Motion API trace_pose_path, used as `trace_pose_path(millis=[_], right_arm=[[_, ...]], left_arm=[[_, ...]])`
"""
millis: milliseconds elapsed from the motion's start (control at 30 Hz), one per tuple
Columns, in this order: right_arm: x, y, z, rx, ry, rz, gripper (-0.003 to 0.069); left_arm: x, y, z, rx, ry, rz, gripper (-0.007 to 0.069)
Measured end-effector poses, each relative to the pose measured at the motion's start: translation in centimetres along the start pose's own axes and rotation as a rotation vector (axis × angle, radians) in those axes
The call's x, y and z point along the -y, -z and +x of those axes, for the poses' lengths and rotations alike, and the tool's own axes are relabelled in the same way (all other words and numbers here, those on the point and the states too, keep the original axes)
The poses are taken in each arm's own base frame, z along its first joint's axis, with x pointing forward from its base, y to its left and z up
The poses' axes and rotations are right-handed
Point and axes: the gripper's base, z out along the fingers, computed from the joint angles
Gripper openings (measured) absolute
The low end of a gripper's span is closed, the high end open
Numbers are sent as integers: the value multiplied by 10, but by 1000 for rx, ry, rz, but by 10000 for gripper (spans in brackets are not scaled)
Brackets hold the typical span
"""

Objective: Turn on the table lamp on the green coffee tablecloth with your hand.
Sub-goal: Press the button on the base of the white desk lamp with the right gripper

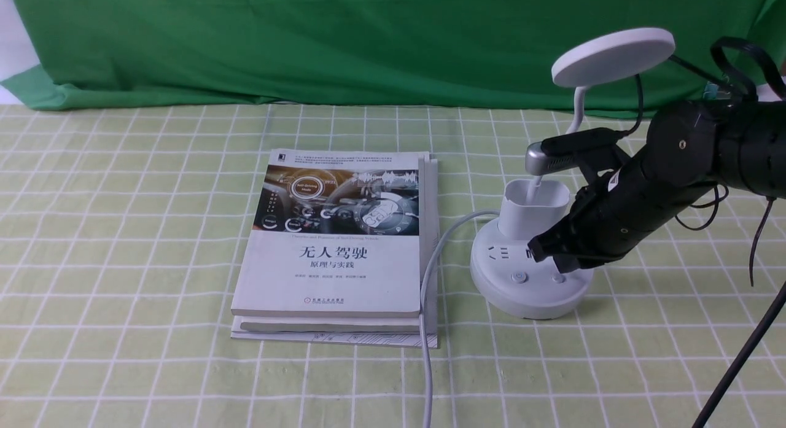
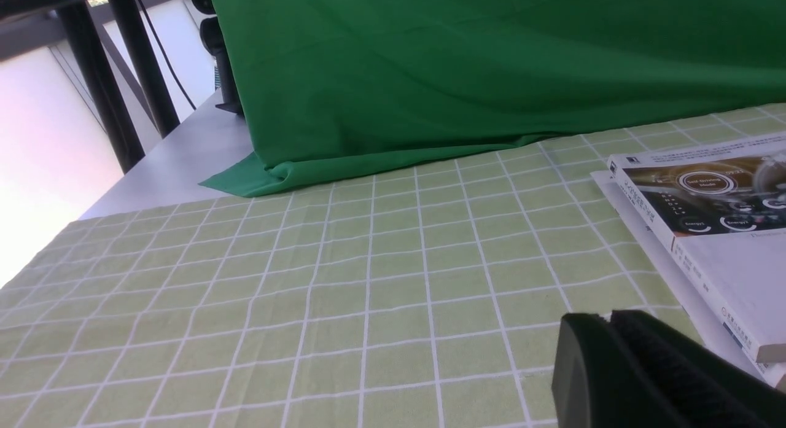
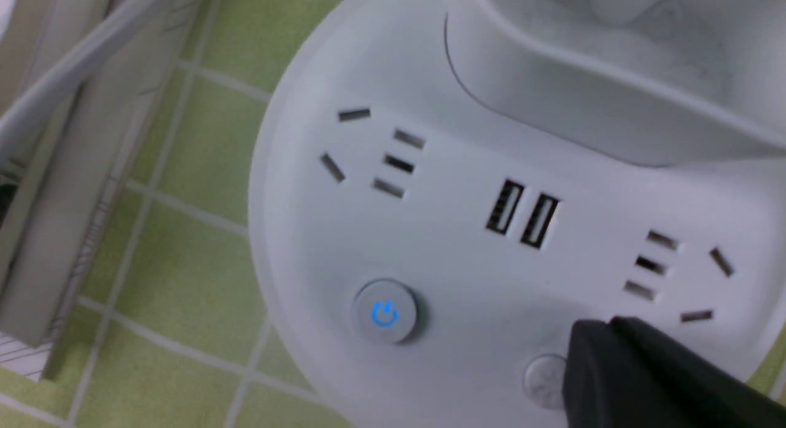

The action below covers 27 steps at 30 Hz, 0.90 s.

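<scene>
The white table lamp (image 1: 532, 274) stands on the pale green grid tablecloth (image 1: 123, 231) at the right. Its disc head (image 1: 613, 56) is dark. Its round base carries sockets, a power button lit blue (image 3: 385, 312) and a plain second button (image 3: 543, 379). My right gripper (image 1: 539, 250) is shut and empty. Its tip hovers just above the base, over the right side of the plain button (image 1: 557, 278), partly hiding it. In the right wrist view the gripper (image 3: 605, 330) sits at that button's edge. My left gripper (image 2: 605, 320) is shut and empty above bare cloth.
A stack of books (image 1: 344, 244) lies left of the lamp. The lamp's white cord (image 1: 427, 305) runs along the books' right edge to the front. A dark green backdrop (image 1: 368, 41) hangs at the back. A black cable slants at the front right.
</scene>
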Motion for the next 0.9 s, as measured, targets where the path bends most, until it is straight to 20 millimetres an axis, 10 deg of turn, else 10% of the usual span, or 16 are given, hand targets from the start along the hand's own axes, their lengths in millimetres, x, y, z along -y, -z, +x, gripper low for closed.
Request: trace_pose_path(millis=[900], right_arm=[[-17,2,-9,-4,43,-23,32]], left_arm=[[0,0,0,0,0,0,19]])
